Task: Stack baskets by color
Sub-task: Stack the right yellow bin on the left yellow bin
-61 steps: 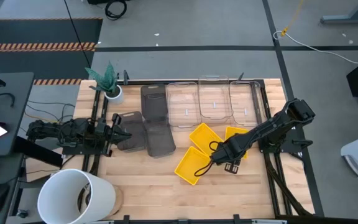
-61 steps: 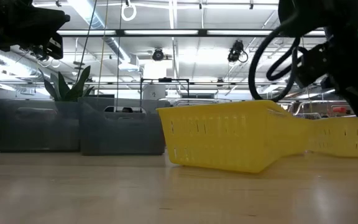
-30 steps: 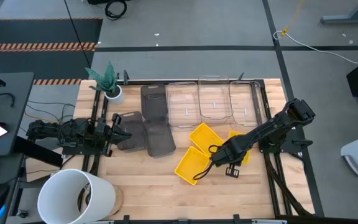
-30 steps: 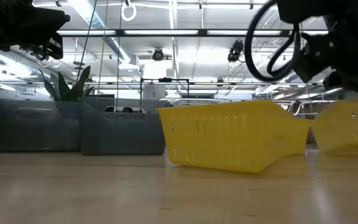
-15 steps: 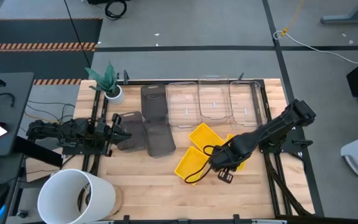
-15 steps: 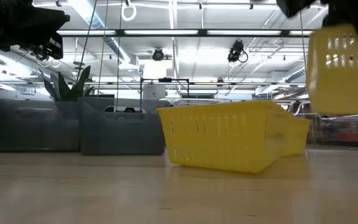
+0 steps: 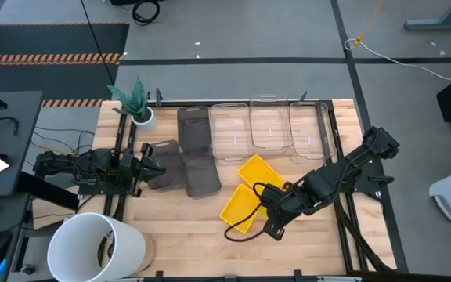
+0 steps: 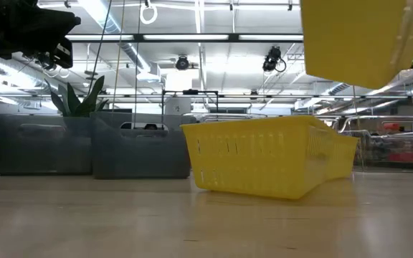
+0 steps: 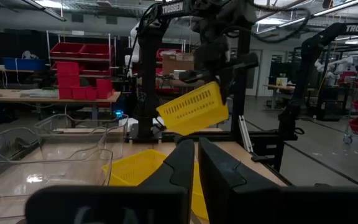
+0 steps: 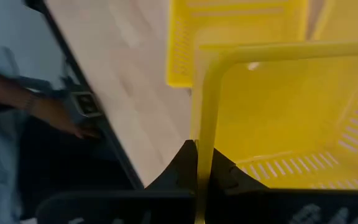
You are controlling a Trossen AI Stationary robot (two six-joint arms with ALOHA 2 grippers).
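Two yellow baskets lie on the table just right of centre in the high view, one [image 7: 258, 171] angled above the other [image 7: 239, 207], touching at a corner. A third yellow basket [image 8: 361, 39] hangs clear of the table at the upper right of the low view, its rim pinched between the closed fingers of the right gripper [image 10: 204, 163]. Three dark grey baskets [image 7: 193, 129] sit left of centre, and three clear baskets [image 7: 268, 129] line the upper middle of the high view. At the left edge the left gripper [image 9: 196, 163] waits with its fingers nearly together, holding nothing, beside the grey baskets.
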